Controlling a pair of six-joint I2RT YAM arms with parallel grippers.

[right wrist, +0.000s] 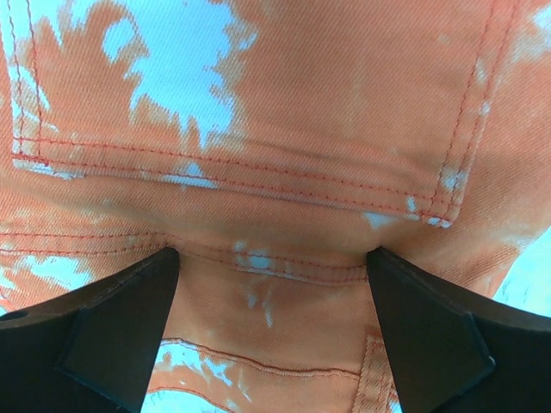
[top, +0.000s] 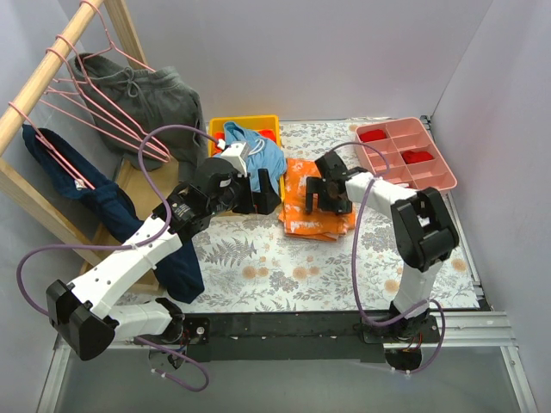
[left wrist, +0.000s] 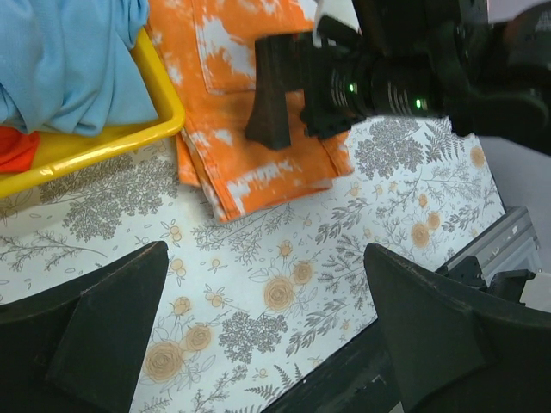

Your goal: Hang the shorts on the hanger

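Blue shorts point(top: 256, 148) bunched in yellow bin point(top: 215, 129); hanger point(top: 129, 133) on rack, far L. L tool point(left wrist: 265, 258) wide open, empty, over desk point(left wrist: 284, 335) beside bin. R tool point(right wrist: 271, 258) wide over orange shorts point(right wrist: 284, 112), the wrong item. Rec: L goes over bin, pinch waistband edge only.

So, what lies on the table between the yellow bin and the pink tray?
The folded orange shorts lie between the yellow bin and the pink tray, with the right gripper open over them. The top external view shows it.
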